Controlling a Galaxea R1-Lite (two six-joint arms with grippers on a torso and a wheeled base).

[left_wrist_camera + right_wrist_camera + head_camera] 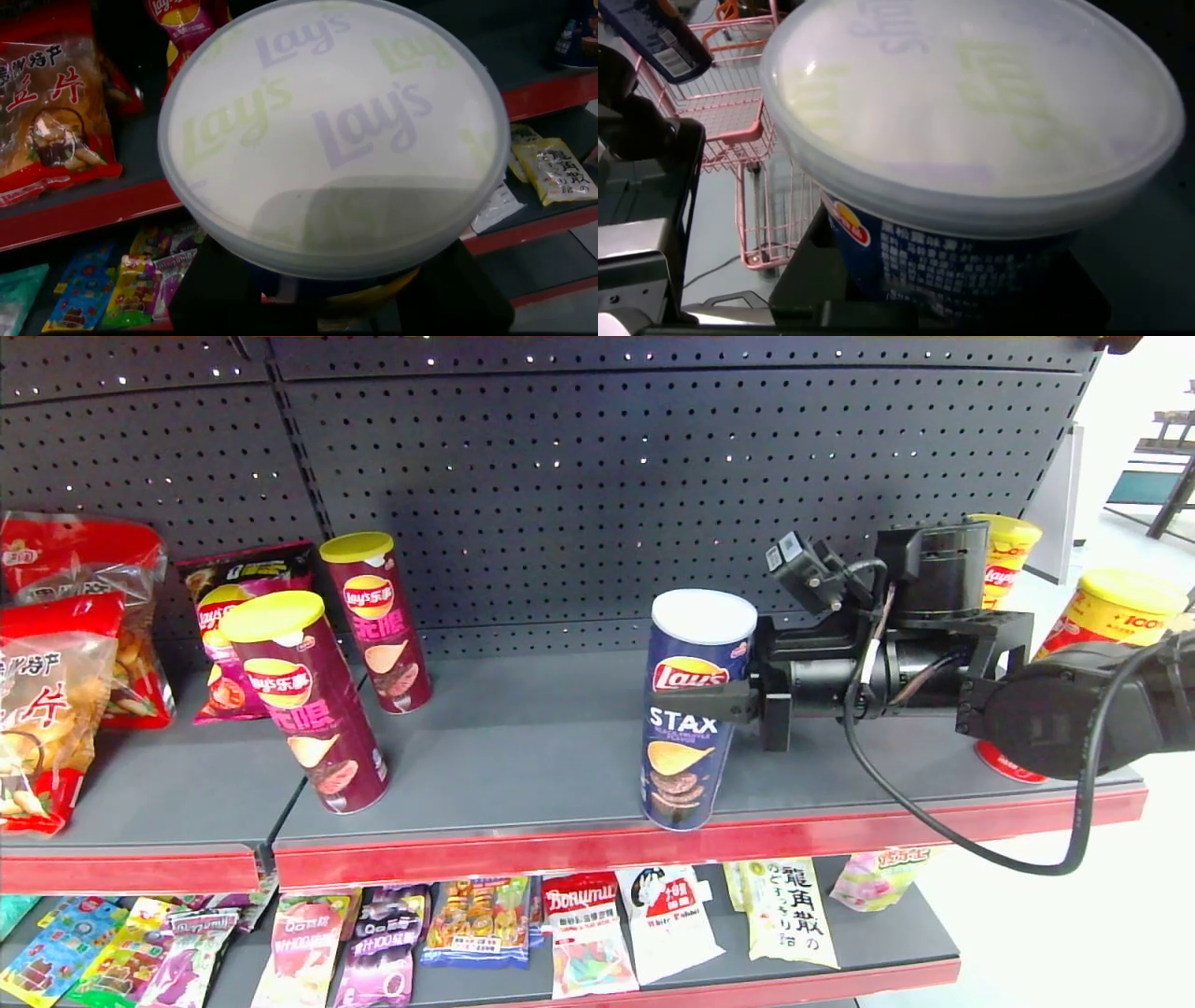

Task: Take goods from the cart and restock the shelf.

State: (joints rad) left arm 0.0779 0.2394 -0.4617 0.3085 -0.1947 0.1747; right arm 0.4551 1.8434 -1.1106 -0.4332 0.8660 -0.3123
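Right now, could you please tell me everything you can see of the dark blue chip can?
The dark blue can is a tall glossy tube with a white plastic lid on and chips printed on it. It is upright at the front edge of the grey shelf; the right hand grips its middle.

the head camera looked forward and slightly down at the shelf (560, 747). the left wrist camera sat close above a white-lidded can (332, 131), held in the left gripper; the right, equally close above the blue can (971, 247), faced the pink cart (729, 121).
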